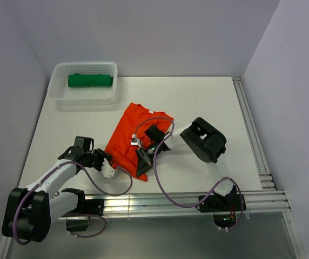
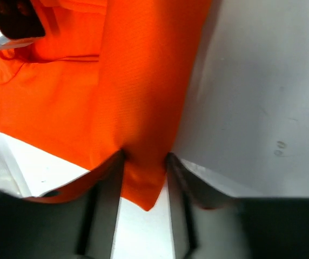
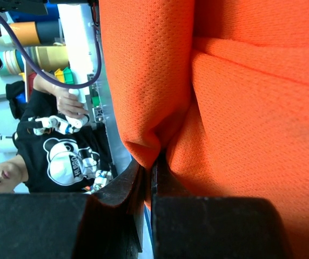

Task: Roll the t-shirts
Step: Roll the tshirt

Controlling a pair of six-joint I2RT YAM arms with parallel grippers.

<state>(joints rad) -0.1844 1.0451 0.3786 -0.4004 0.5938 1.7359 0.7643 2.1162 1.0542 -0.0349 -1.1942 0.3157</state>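
Two t-shirts are in view. The green t-shirt (image 1: 90, 80) lies rolled into a tight bundle inside the white mesh basket (image 1: 57, 93) at the far left of the table (image 1: 214, 113). The orange t-shirt (image 1: 135, 129) lies folded into a rough rectangle near the middle of the table, running from the far side back toward the arms.

Both arms work at its near end. The left gripper (image 1: 107, 169) sits at the near left corner; in the left wrist view its fingers (image 2: 110, 181) stand partway apart with a pointed corner of orange cloth lying loose between them, not yet gripped. The right gripper (image 1: 142, 168) reaches in at the near right corner, and its black fingers (image 3: 119, 194) are almost together – pinching a thin fold of the orange fabric, which hangs in creases above them.
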